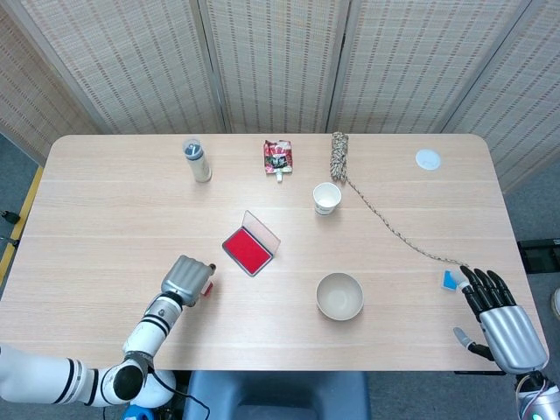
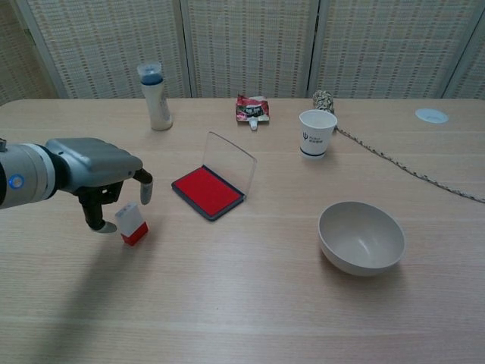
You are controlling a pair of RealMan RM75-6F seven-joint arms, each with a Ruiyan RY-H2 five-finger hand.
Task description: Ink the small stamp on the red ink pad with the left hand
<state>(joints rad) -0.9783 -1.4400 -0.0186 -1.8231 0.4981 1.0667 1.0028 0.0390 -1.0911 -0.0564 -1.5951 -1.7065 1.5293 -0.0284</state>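
Note:
The small stamp [image 2: 131, 223], white on top with a red base, stands tilted on the table left of the red ink pad [image 2: 207, 190], whose clear lid is up. My left hand [image 2: 95, 171] hangs over the stamp's left side. Its thumb sits close beside the white top and a finger [image 2: 144, 189] curls down above the stamp's right side. No firm grip shows. In the head view the left hand [image 1: 185, 278] covers most of the stamp [image 1: 207, 286], with the ink pad [image 1: 247, 248] up and to the right. My right hand [image 1: 500, 319] hovers with its fingers spread at the table's front right corner, holding nothing.
A bottle [image 2: 155, 96], a snack packet [image 2: 252, 109], a paper cup [image 2: 317, 133] and a rope [image 2: 394, 163] lie along the back. A beige bowl [image 2: 361, 237] sits right of the pad. A white disc [image 2: 432, 115] lies far right, and a small blue item [image 1: 450, 280] by my right hand.

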